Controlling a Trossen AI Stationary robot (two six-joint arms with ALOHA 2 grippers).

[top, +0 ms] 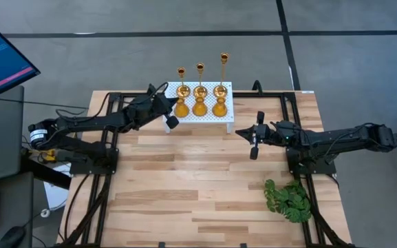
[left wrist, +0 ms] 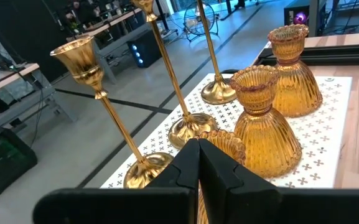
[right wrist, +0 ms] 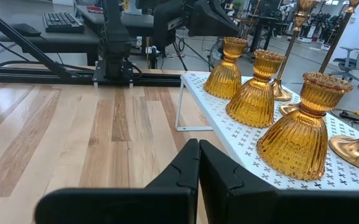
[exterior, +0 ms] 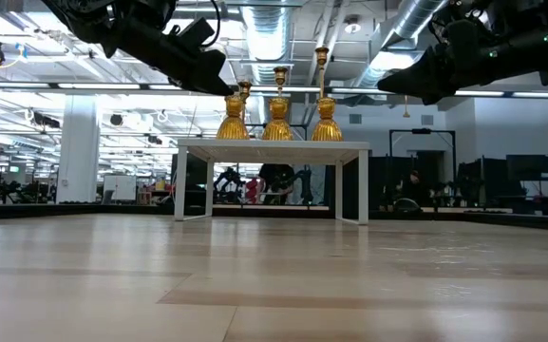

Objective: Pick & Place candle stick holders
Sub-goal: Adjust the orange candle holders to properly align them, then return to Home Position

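Closest up in the left wrist view: left pincer point(left wrist: 198, 163) pinched together on nothing, hovering right at the nearest squat amber holder point(left wrist: 224, 144). Behind it, two more squat holders point(left wrist: 263, 127) and three slim brass sticks point(left wrist: 185, 127), all upright in two rows on the white perforated stand point(top: 205, 117) at the far edge of the worktop point(top: 198, 186). Right pincer point(top: 255, 143) also closed and empty, parked just beside the stand. Green plant point(top: 289, 200) sitting near the right front.
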